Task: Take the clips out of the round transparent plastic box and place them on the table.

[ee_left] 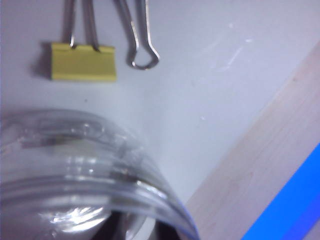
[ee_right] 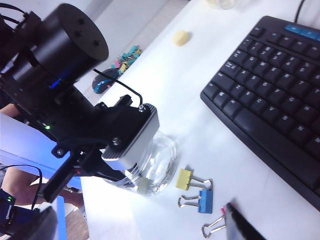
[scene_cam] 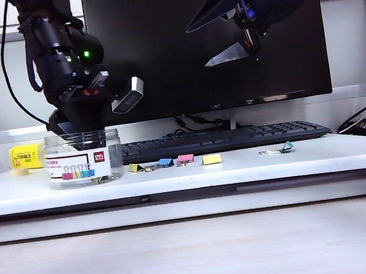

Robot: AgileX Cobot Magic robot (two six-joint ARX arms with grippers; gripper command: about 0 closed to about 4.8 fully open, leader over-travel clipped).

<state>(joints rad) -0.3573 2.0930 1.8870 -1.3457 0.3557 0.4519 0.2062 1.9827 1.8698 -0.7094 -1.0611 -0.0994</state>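
The round transparent plastic box (scene_cam: pixel 83 164) stands at the left of the white table (scene_cam: pixel 306 158). My left gripper (scene_cam: pixel 80 144) reaches down into it from above, and its jaws are blurred behind the clear wall (ee_left: pixel 75 165). A small pale-yellow piece (ee_right: pixel 144 184) shows through the box (ee_right: pixel 167 150); what it is cannot be told. Two yellow clips (scene_cam: pixel 135 168) (scene_cam: pixel 211 159) lie on the table to the right of the box, one of them close to its rim (ee_left: pixel 83 61). My right gripper (scene_cam: pixel 224 35) hangs high in front of the monitor, open and empty.
A blue clip (scene_cam: pixel 166 162) and a pink clip (scene_cam: pixel 185 158) lie between the yellow ones, and a teal clip (scene_cam: pixel 284 147) lies farther right. A black keyboard (scene_cam: pixel 236 137) sits behind them under the monitor (scene_cam: pixel 182 77). A small yellow box (scene_cam: pixel 26 156) stands at the far left.
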